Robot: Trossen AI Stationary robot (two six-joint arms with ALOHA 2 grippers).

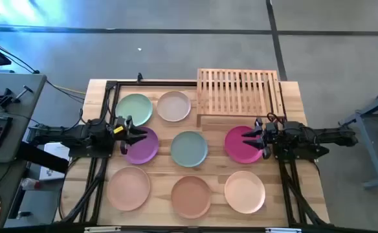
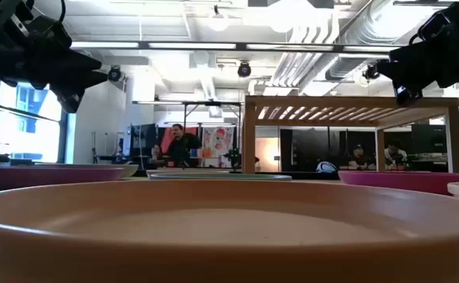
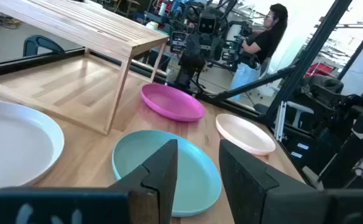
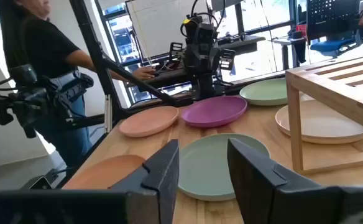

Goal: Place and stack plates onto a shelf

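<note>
Eight plates lie flat on the plank table in the high view: mint green (image 1: 134,109), pale pink (image 1: 174,106), purple (image 1: 145,147), grey-teal (image 1: 189,148), magenta (image 1: 239,145), peach (image 1: 129,188), terracotta (image 1: 191,196), cream (image 1: 244,191). The slatted shelf (image 1: 239,96) stands at the far right with nothing on top. My left gripper (image 1: 129,133) hovers open over the purple plate's left rim. My right gripper (image 1: 257,136) hovers open over the magenta plate's right part. In the low view both arms sit well above the plates. The wrist views show open fingers, left (image 3: 197,168) and right (image 4: 203,165), with nothing between them.
The terracotta plate (image 2: 214,228) fills the low view's foreground. The shelf (image 2: 347,106) stands behind it on wooden legs. The pale pink plate (image 4: 324,121) lies close to the shelf's left leg. People and equipment stand beyond the table. A keyboard desk (image 1: 1,123) is at the left.
</note>
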